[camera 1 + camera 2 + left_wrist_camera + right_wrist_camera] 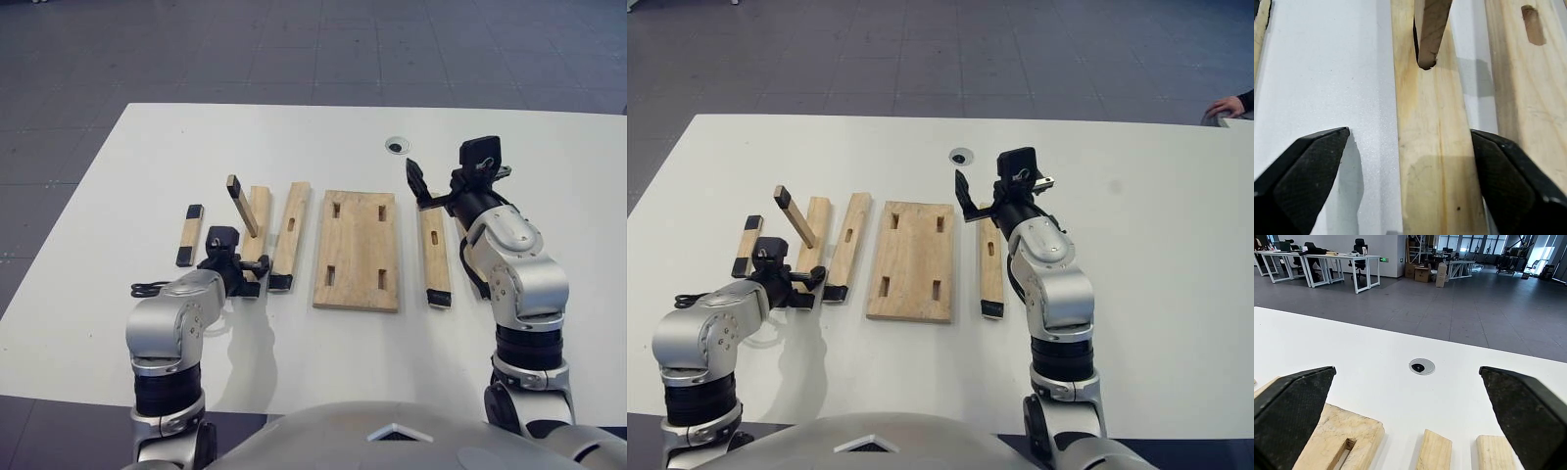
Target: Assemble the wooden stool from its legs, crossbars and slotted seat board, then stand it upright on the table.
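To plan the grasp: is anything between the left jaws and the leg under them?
Nothing visible does. The left gripper has its jaws open on either side of the leg. The crossbar set in its slot rises farther along, clear of them.

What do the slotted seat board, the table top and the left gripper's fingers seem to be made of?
Seat board: pale unfinished-looking wood, grain lines visible.
Table top: smooth white, matte, probably laminate; cannot be sure.
Left gripper fingers: black, finely textured pads, probably rubber or plastic.
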Controlling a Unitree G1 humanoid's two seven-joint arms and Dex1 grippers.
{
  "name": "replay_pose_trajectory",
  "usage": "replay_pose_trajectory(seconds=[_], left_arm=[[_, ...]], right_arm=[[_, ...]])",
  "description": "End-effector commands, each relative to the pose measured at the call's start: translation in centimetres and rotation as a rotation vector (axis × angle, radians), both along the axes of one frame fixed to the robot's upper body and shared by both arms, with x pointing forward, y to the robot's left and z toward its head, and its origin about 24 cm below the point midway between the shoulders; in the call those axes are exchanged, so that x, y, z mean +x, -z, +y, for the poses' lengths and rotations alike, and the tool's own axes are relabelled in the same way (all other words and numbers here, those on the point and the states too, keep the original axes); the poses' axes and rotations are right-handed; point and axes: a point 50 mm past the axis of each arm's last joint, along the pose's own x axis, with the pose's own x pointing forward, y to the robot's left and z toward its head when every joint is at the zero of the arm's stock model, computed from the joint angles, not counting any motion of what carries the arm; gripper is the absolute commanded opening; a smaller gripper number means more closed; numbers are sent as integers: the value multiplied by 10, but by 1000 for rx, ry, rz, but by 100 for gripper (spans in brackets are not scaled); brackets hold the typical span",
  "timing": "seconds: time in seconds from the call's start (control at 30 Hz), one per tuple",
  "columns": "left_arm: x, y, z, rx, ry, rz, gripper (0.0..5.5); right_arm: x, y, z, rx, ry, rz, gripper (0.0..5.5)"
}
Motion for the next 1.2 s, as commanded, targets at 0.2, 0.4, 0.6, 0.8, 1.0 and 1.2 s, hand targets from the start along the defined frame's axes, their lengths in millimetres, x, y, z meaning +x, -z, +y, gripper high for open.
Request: replay_pose_trajectory(seconds=[0.2,0.4,0.6,0.8,1.0,1.2], left_arm=[[-20,32,4,-15,-14,144,283],[-36,55,9,-7,-10,214,205],[10,12,-2,-325,49,-79,205],[69,-126,-12,-925,449,-559,205],[59,-156,-38,-1117,754,-584,205],[51,-158,-54,-1176,835,-598,205]], right_arm=[[3,-13,-3,-7,11,-32,544],[10,-22,-11,-20,31,-53,544],[27,-42,-23,252,-34,-14,544],[18,-104,-5,842,-799,28,544],[17,-113,19,851,-1049,167,544],[19,-120,33,834,-1136,213,544]])
